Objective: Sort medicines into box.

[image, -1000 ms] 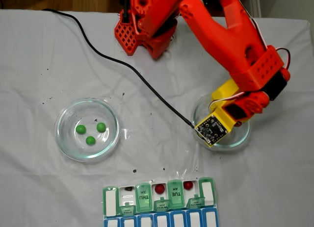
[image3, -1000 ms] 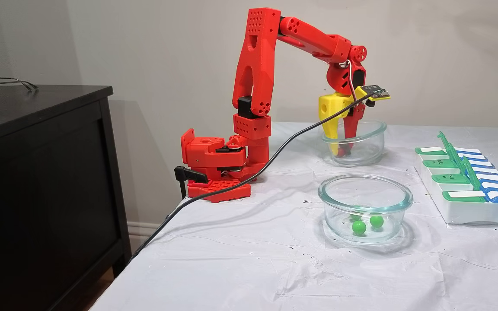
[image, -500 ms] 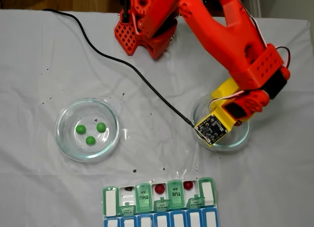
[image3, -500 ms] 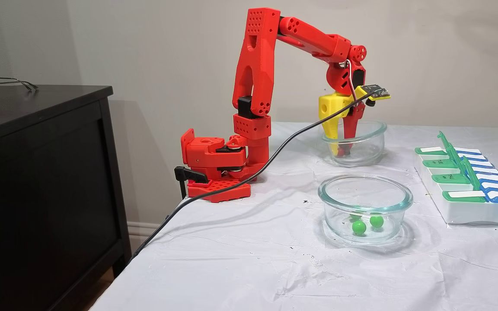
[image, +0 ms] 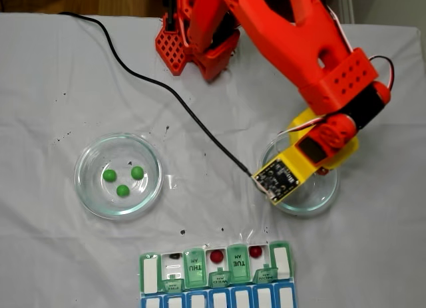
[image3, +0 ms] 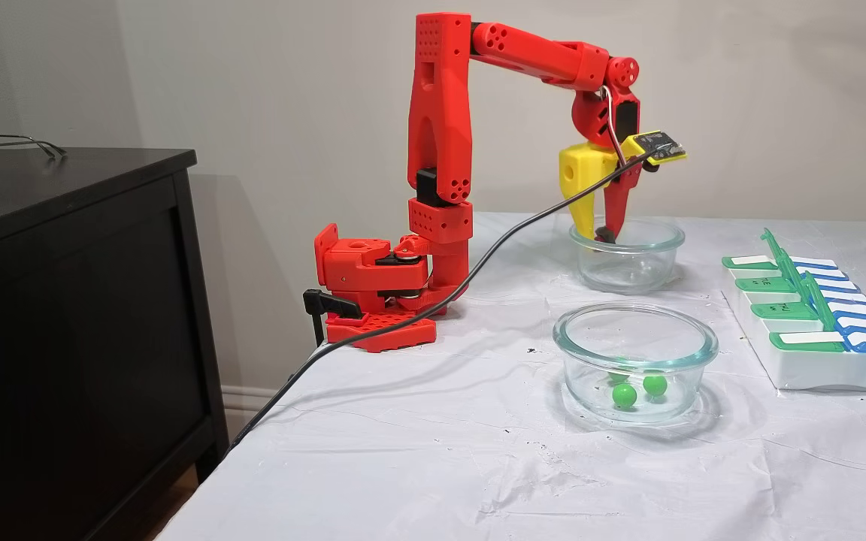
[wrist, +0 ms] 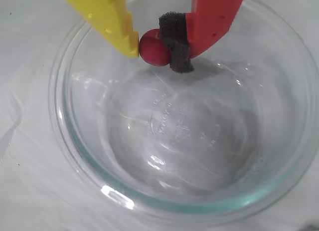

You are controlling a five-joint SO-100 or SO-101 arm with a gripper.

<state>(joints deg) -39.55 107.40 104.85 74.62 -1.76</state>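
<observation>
Here the surface (image3: 418,458), under a white cloth, carries everything. The red arm (image3: 440,113) bends from its base down over the far bowl (image3: 662,263). The near bowl (image3: 632,334) holds three green balls (image: 122,175) on its floor. The box (image: 216,278) lies at the lower edge of the top fixed view, green lids up, with two red balls (image: 216,256) in open cells. The pincer (wrist: 157,46) is clamped on a third red ball (wrist: 153,47), pinched between the yellow tip and the foam pad of the red finger, just above the far bowl's bare floor.
</observation>
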